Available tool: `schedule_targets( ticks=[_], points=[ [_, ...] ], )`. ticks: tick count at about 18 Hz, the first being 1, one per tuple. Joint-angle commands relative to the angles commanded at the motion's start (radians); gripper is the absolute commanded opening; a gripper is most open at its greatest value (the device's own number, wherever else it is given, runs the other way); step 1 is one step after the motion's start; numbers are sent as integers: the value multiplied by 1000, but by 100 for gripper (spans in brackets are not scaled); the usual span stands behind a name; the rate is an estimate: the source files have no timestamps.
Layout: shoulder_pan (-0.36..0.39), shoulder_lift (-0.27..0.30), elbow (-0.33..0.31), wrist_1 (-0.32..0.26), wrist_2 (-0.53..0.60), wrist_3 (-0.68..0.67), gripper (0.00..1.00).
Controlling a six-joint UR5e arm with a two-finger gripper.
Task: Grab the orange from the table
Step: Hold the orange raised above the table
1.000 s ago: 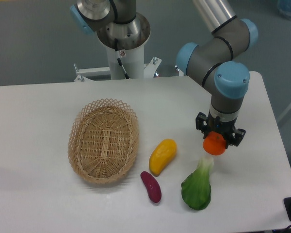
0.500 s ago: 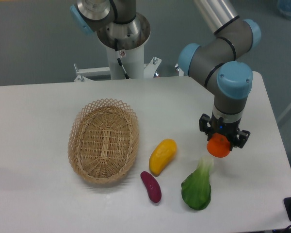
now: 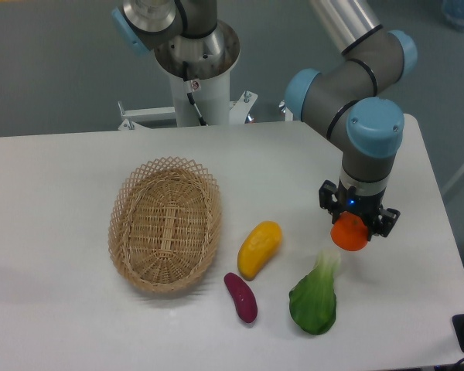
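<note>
Where the arm reaches down over the right part of the table [image 3: 77,154], the gripper [image 3: 356,226] points straight at the tabletop, its black fingers [image 3: 327,198] clamped on either side of the orange [image 3: 349,234].

Fixed camera, single view, items as follows.

Orange: small, round, bright; held between the fingers, its lower half showing below them. Whether it touches the tabletop or hangs clear of it cannot be told from this angle. It sits just above the pale stem end of the leafy green.

Leafy green [image 3: 314,300]: dark green leaves, whitish stem pointing up toward the orange; lying flat near the front right of the table.

Yellow fruit [image 3: 259,248]: long, mango-like, lying at a slant near the middle of the table, between the basket and the leafy green.

Purple vegetable [image 3: 240,297]: small, long, dark, lying just in front of the yellow fruit, close to it.

Basket [image 3: 165,224]: woven wicker, oval, with an open lattice rim; stands left of the middle, just beside the yellow fruit.

Arm [image 3: 371,131]: grey tube links with light blue joint caps; its base column [image 3: 195,54] stands behind the table's far edge.
</note>
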Motion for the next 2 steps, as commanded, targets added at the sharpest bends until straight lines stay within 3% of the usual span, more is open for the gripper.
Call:
schedule_targets(
  ticks=[2],
  points=[
    [-2, -2, -2, 3, 2, 0, 66]
  ],
)
